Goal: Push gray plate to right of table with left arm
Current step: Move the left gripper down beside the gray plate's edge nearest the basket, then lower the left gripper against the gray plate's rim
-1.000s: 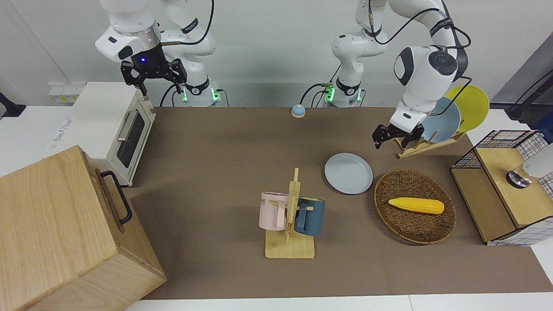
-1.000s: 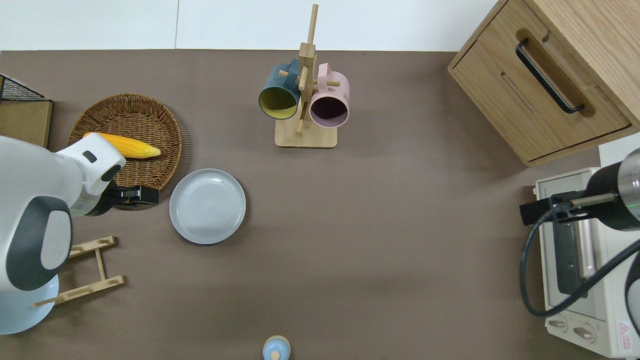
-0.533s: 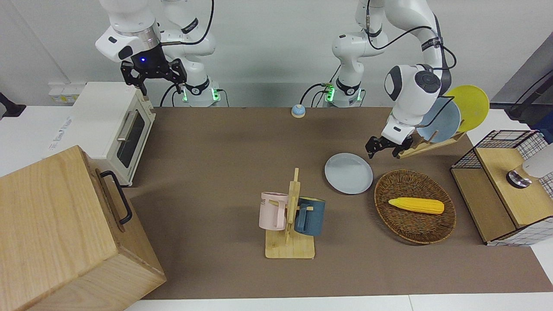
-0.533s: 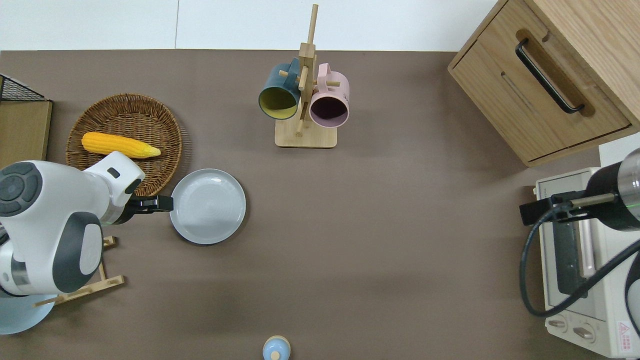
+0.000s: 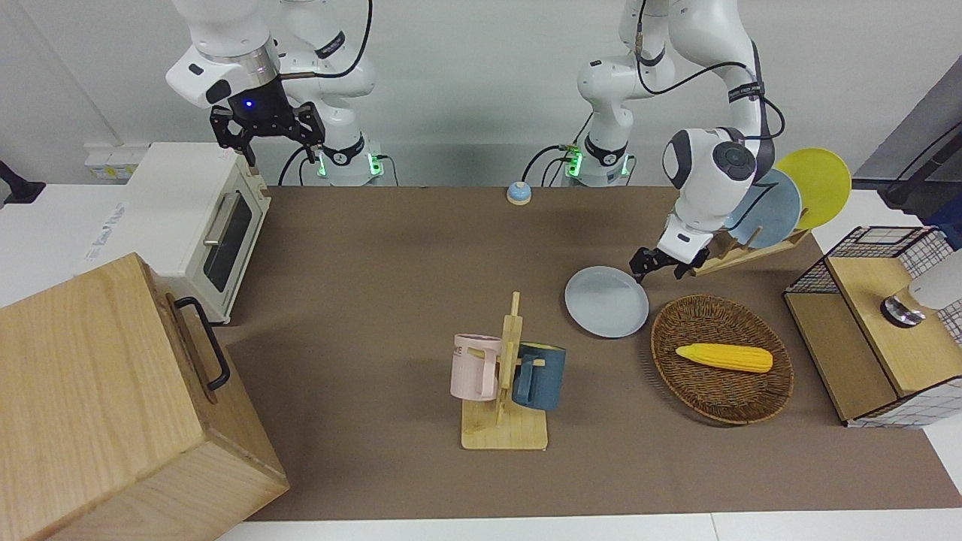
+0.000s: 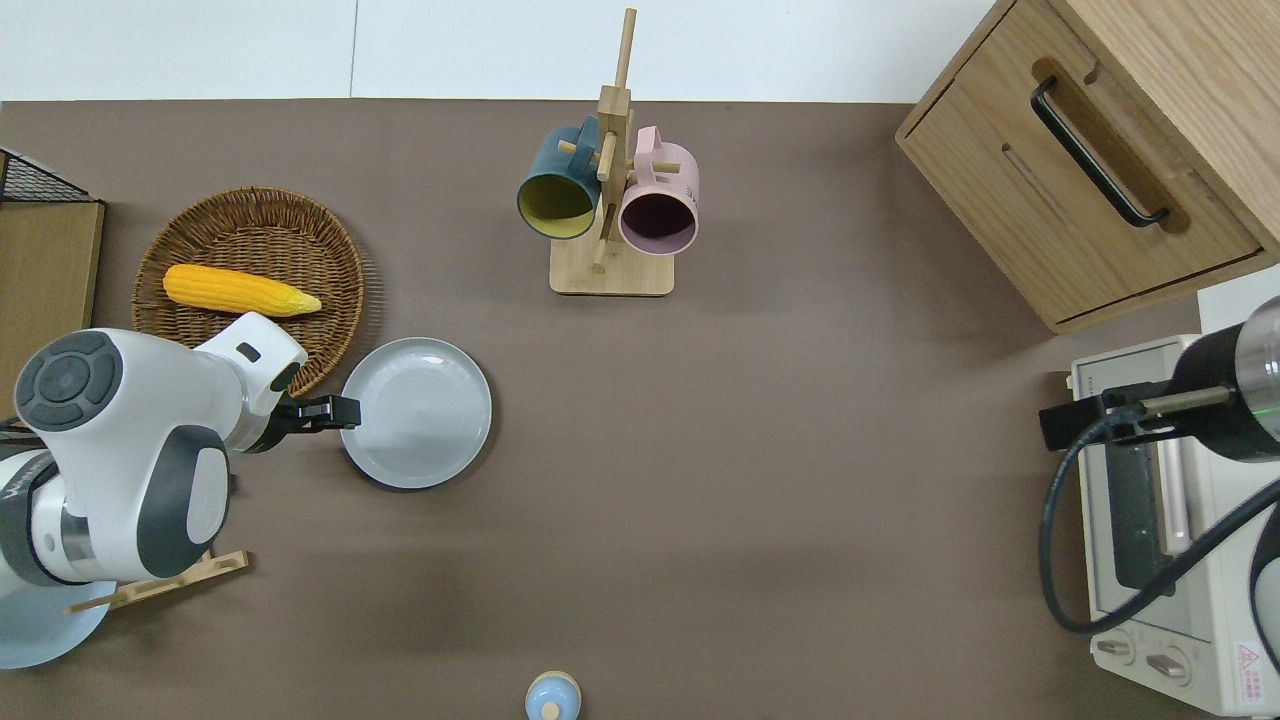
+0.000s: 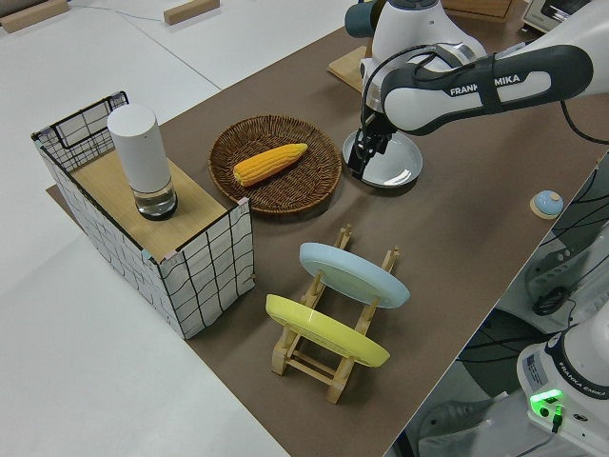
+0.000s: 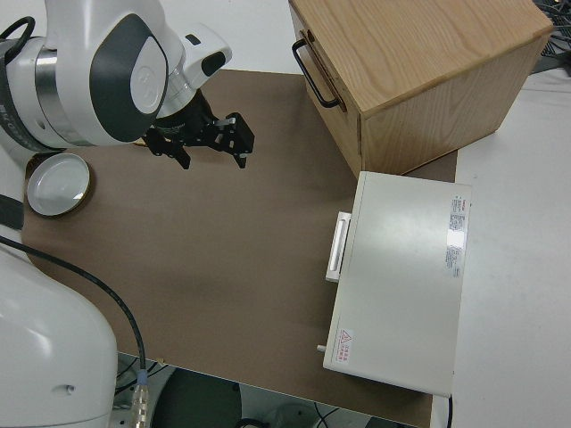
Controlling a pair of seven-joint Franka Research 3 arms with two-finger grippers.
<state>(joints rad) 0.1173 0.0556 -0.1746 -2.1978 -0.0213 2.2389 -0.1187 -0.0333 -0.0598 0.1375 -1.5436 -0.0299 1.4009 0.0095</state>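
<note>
The gray plate (image 5: 606, 301) lies flat on the brown table (image 5: 391, 255), beside the wicker basket; it also shows in the overhead view (image 6: 416, 412) and the left side view (image 7: 395, 164). My left gripper (image 5: 640, 272) is above the plate's rim on the side toward the left arm's end of the table (image 6: 345, 410). Its fingers are open and empty, with the tips still above the rim (image 7: 357, 160), not touching it. My right gripper (image 5: 267, 146) is parked, open and empty.
A wicker basket (image 6: 250, 215) holding a corn cob (image 6: 240, 290) lies next to the plate. A mug rack (image 6: 610, 200) stands mid-table. A plate rack (image 5: 751, 248) holds a sky-blue and a yellow plate. A wooden cabinet (image 5: 113, 406) and a toaster oven (image 5: 195, 218) stand at the right arm's end.
My left gripper has come down from beside the plate rack and moved toward the right arm's end but is still above the gray plate's rim. The plate has not moved.
</note>
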